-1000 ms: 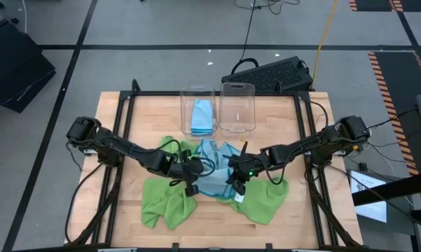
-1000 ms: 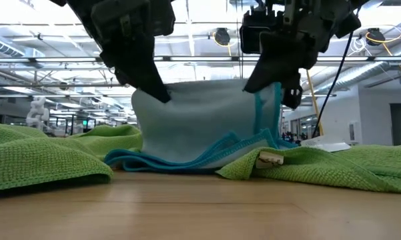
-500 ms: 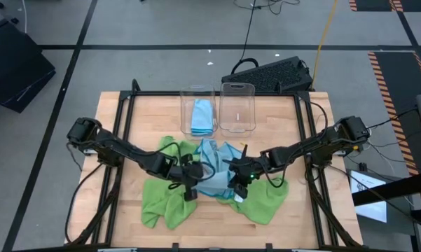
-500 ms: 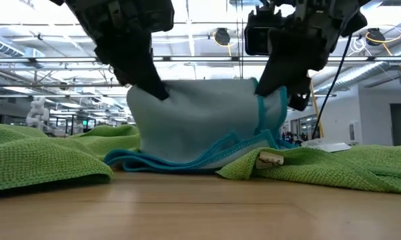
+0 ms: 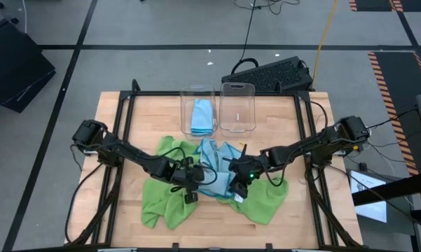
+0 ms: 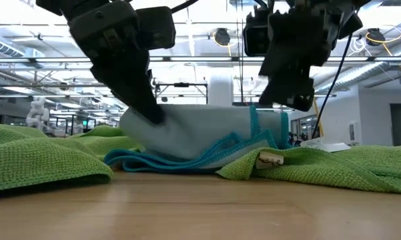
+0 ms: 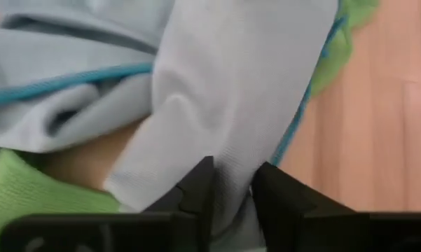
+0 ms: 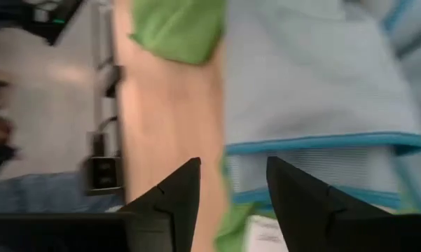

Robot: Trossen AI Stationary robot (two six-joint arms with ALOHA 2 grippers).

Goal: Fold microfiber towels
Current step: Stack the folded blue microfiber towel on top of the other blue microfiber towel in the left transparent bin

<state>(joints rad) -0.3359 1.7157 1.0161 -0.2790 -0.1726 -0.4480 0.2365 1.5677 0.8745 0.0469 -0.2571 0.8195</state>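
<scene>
The light blue towel (image 6: 200, 137) hides its own far side in the low view, and the green towels (image 6: 40, 157) run past both picture edges. In the left wrist view, cloth fills the gap between the left gripper (image 7: 231, 183) fingers; contact cannot be confirmed. The right wrist view is motion-blurred; the white tag (image 8: 260, 234) at 6 o'clock is cut off and unreadable. The folded contents of the left clear bin (image 5: 198, 109) are too small to count.

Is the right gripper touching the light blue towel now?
Apart. In the right wrist view the right gripper's open fingers are empty, the light blue towel lying beyond them.
</scene>
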